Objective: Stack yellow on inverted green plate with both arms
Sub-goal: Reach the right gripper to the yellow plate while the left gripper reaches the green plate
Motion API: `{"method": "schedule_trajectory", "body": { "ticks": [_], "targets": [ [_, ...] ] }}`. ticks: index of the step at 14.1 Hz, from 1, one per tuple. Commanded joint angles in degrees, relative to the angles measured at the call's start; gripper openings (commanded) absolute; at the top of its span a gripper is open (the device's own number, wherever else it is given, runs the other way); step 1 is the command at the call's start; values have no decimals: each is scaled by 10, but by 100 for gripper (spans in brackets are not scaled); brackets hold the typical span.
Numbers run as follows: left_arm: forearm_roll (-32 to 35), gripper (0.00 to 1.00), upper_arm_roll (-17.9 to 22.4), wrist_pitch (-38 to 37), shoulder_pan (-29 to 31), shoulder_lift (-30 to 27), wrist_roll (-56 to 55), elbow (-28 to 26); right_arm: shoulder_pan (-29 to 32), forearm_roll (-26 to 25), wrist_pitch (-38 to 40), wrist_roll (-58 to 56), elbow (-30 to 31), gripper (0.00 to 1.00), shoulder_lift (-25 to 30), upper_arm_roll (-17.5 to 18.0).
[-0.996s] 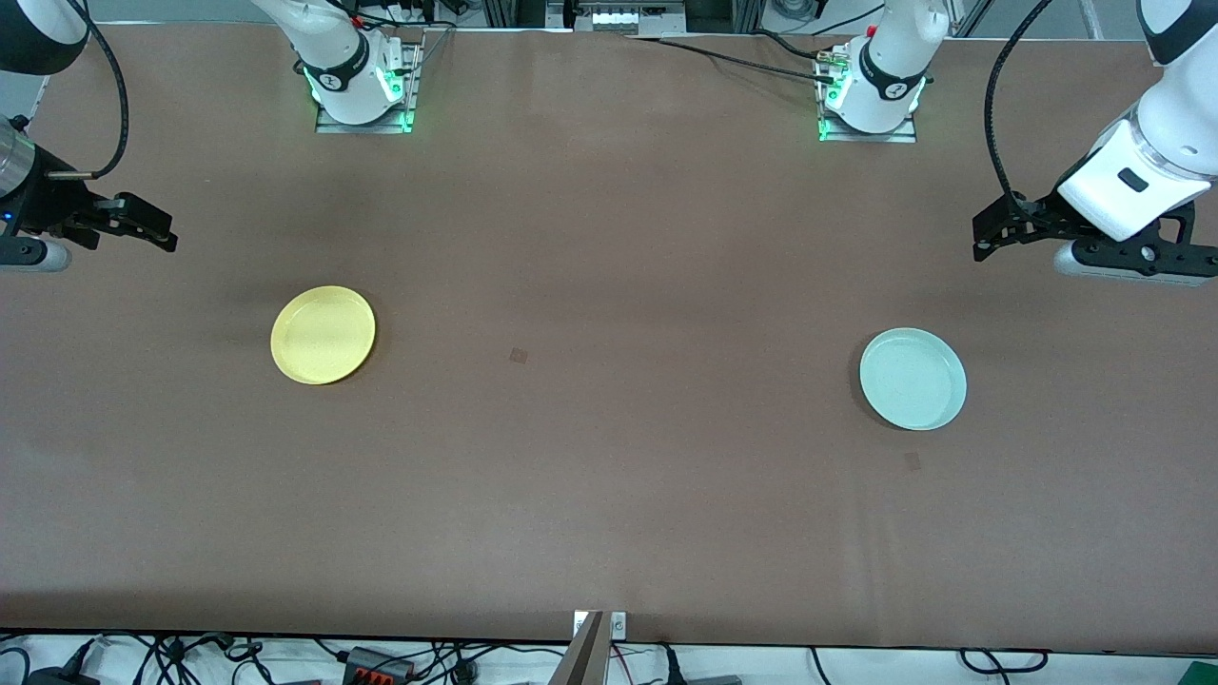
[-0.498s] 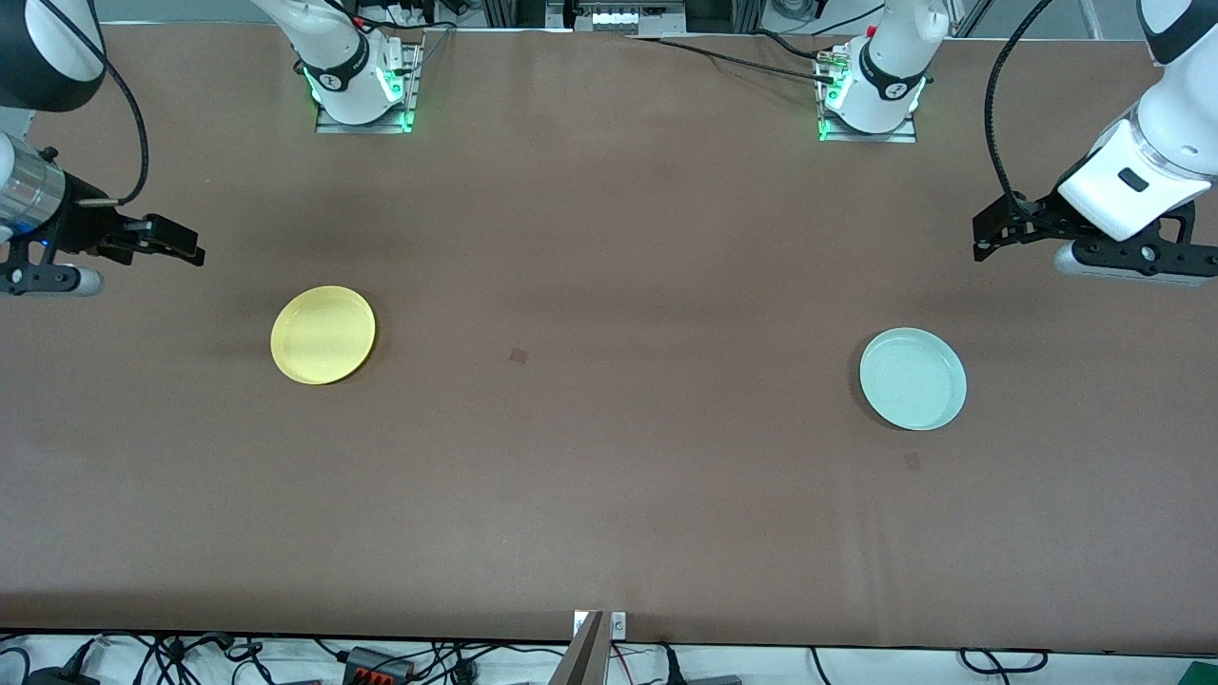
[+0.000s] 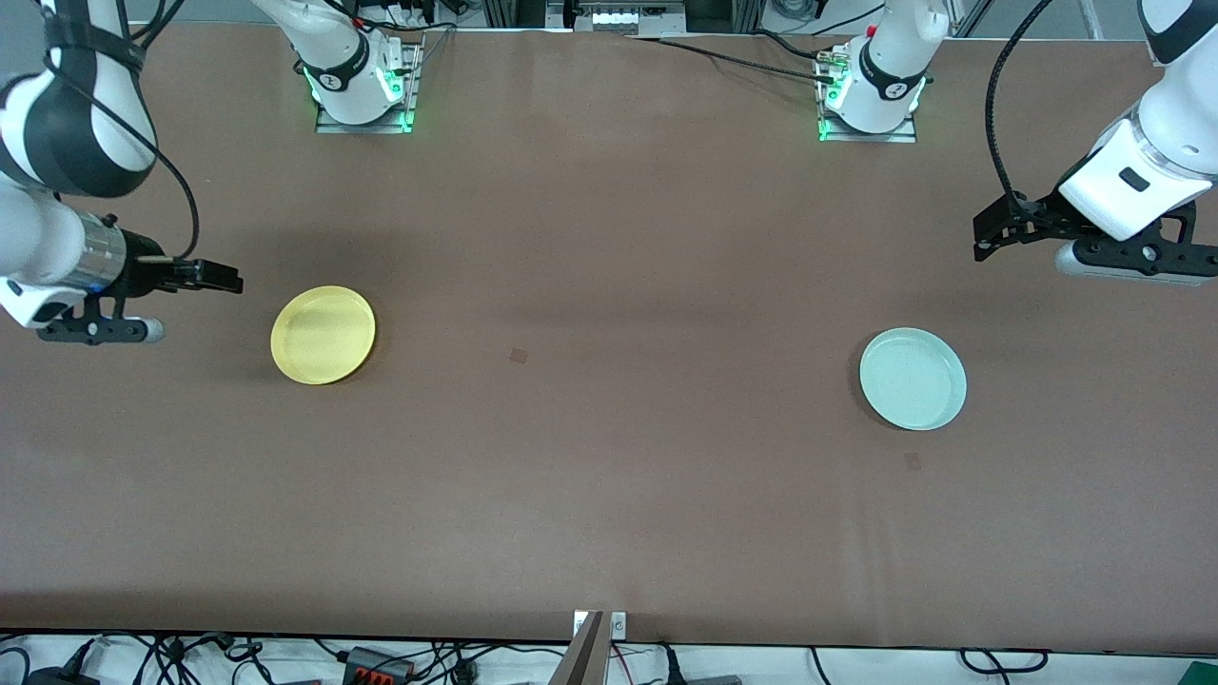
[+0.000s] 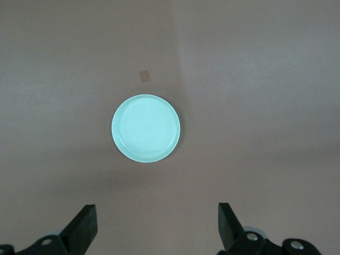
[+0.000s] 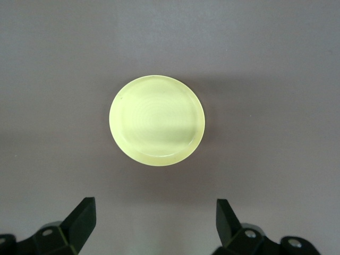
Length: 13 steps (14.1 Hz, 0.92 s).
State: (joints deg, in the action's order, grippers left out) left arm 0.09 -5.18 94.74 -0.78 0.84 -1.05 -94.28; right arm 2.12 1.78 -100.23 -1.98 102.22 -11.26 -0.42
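Observation:
The yellow plate [image 3: 324,335] lies flat on the brown table toward the right arm's end, and it fills the middle of the right wrist view [image 5: 156,120]. The pale green plate [image 3: 913,379] lies flat toward the left arm's end, rim up as far as I can see, and shows in the left wrist view [image 4: 146,128]. My right gripper [image 3: 225,278] hangs open and empty high over the table, still short of the yellow plate [image 5: 154,212]. My left gripper [image 3: 986,240] is open and empty, over bare table some way from the green plate [image 4: 156,215].
The two arm bases [image 3: 362,86] [image 3: 871,95] stand along the table's edge farthest from the front camera. Two small dark marks [image 3: 519,355] [image 3: 912,461] are on the table cover. Cables lie past the table's nearest edge.
My right gripper has moved toward the yellow plate and is still well above its rim. The left arm and both plates have not moved.

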Motion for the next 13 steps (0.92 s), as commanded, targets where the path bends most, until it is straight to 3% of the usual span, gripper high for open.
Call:
{"method": "schedule_trajectory", "body": {
  "ticks": [1, 5, 8, 13],
  "targets": [
    [-4, 100, 0, -13, 1, 38, 5, 30, 6, -1, -7, -7, -8, 100, -29, -1],
    [-7, 100, 8, -12, 11, 92, 10, 56, 10, -5, -13, -7, -7, 100, -59, -2],
    [0, 100, 8, 2, 51, 156, 13, 60, 22, -6, -27, -6, -6, 100, -107, -2],
    [5, 100, 8, 144, 99, 273, 56, 42, 45, -6, -64, -7, -6, 100, -179, -2]
  ]
}}
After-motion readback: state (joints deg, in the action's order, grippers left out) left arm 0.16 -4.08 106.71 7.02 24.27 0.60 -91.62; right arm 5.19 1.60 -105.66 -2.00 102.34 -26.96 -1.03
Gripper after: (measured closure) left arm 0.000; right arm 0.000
